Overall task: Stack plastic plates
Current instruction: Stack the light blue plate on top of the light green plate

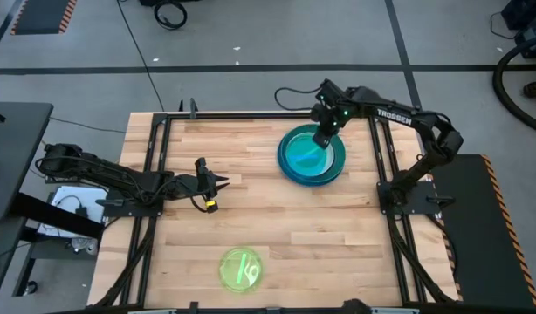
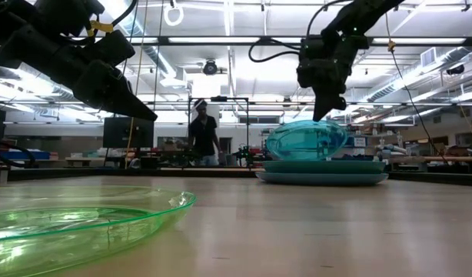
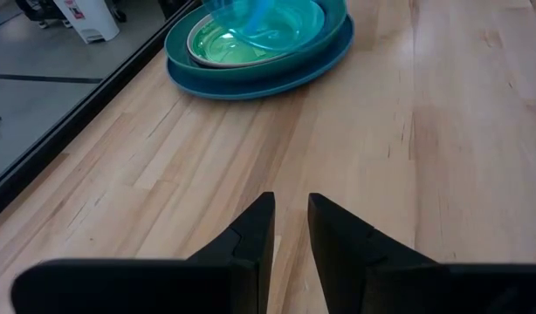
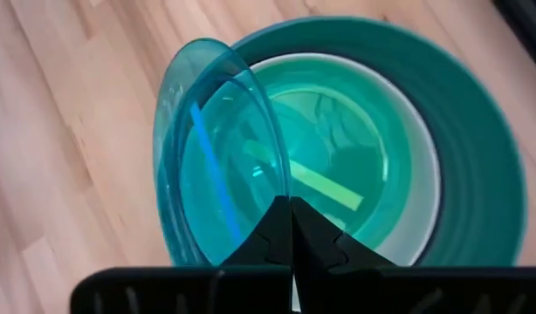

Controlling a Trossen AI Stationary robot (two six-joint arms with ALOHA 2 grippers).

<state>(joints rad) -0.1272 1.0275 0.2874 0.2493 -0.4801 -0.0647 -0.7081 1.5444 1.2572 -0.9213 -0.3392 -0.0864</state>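
Nearest me lies the lime-green plate (image 2: 74, 223), unstacked; my right gripper (image 4: 290, 218), pinching the tilted cyan plate (image 4: 217, 153), should level it over the stack (image 1: 312, 155) before releasing, while my left gripper (image 3: 290, 228) waits, narrowly parted.

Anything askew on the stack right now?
Yes: the translucent cyan plastic plate stands tilted on edge over the teal plate stack, pinched at its rim by the right gripper, not lying flat. One lime-green plate sits apart.

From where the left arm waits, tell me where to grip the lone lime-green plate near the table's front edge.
Grip the lime-green plate at its raised rim, probably on the side toward the left gripper. It lies flat on the table, apart from the stack, and the low view shows its thin rim flaring up off the wood, so one finger can slip under the lip and one over it.
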